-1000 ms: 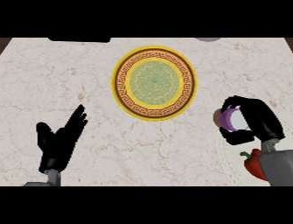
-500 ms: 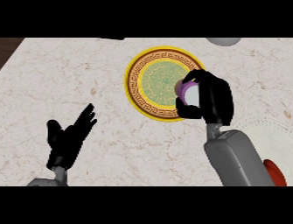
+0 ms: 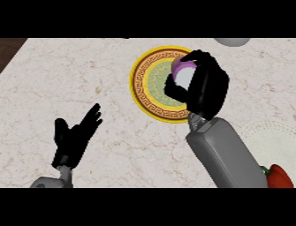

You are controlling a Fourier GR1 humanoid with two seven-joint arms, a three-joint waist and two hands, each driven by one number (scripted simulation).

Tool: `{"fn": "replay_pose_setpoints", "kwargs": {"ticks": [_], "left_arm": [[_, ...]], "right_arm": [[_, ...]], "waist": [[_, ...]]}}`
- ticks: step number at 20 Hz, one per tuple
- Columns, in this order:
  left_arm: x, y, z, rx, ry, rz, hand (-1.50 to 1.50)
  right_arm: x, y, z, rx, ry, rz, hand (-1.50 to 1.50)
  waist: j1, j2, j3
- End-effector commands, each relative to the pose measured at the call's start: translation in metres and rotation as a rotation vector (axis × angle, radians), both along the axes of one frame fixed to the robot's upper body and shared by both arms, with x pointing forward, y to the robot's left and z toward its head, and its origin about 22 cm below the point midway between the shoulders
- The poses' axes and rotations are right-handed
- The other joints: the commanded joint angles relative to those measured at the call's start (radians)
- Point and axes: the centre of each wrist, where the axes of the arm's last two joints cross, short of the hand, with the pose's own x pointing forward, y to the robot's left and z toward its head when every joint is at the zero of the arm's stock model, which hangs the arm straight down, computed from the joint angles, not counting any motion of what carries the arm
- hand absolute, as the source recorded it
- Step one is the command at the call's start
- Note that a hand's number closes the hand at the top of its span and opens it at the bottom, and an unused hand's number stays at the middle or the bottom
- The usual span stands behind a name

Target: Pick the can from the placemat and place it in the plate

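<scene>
Right robot hand curled around the can, held over the gold-rimmed plate, can's long axis running near-to-far, purple end pointing away, left robot hand open at the surface's lower left

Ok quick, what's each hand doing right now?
Left hand: open, holding nothing.
Right hand: shut on the can, over the plate.

Right robot hand grips the can over the plate.
</scene>
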Motion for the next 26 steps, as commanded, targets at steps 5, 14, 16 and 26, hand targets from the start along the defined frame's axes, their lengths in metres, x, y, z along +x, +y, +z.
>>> {"fn": "replay_pose_setpoints", "kwargs": {"ticks": [5,14,16,26], "left_arm": [[0.0,-0.006,-0.004,0.004,0.016,0.01,0.0],[-0.001,0.006,-0.003,0.007,0.014,0.051,0.0],[0.0,0.012,-0.004,0.019,0.026,0.056,0.0],[-0.012,0.015,-0.018,-0.001,0.018,0.101,0.0]], "right_arm": [[0.011,0.035,0.005,0.069,-0.136,-0.177,1.5],[0.036,0.022,-0.012,0.021,-0.182,-0.36,1.5],[0.04,0.018,-0.022,0.029,-0.187,-0.365,1.5],[0.063,-0.021,-0.054,0.117,-0.009,-0.498,1.5]], "waist": [[-0.012,0.009,-0.001],[-0.053,0.014,0.003],[-0.059,0.018,0.004],[-0.078,0.021,0.005]]}}
